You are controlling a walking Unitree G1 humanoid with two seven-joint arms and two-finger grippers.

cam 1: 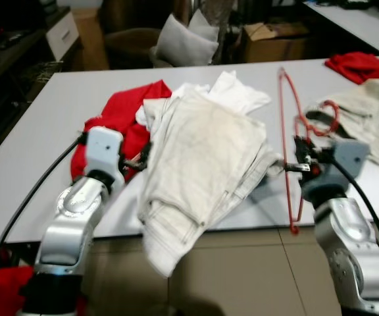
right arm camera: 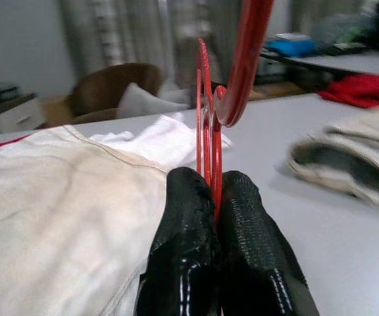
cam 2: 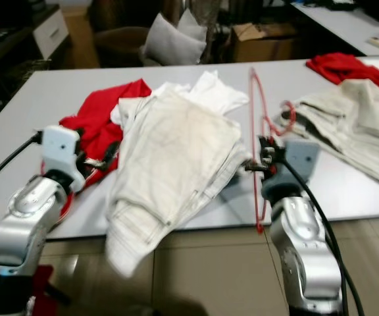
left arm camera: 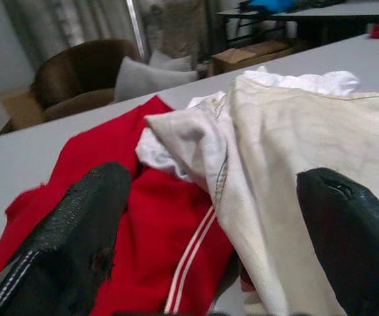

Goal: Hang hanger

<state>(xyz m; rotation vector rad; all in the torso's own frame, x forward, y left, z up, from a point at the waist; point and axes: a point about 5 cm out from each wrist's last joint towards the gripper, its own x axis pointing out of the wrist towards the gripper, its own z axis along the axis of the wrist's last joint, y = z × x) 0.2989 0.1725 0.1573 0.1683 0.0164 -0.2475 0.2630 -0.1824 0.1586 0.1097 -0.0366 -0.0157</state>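
Note:
A thin red wire hanger (cam 1: 284,118) stands tilted on edge above the grey table (cam 1: 38,151), its hook (cam 1: 329,117) curling to the right. My right gripper (cam 1: 297,166) is shut on its shoulder by the hook, and the right wrist view shows the wire (right arm camera: 208,131) pinched between the two black fingers (right arm camera: 183,237). My left gripper (cam 1: 139,158) is open beside the cream trousers (cam 1: 202,158), where they overlap a red garment (cam 1: 125,118). Its fingers (left arm camera: 77,224) stand wide apart over both fabrics with nothing between them.
A white shirt (cam 1: 235,92) lies under the trousers' far end. More cream trousers (cam 1: 374,125) and a red cloth (cam 1: 360,66) lie at the right of the table. An armchair with a pillow (cam 1: 183,41) and a cardboard box (cam 1: 275,39) stand beyond.

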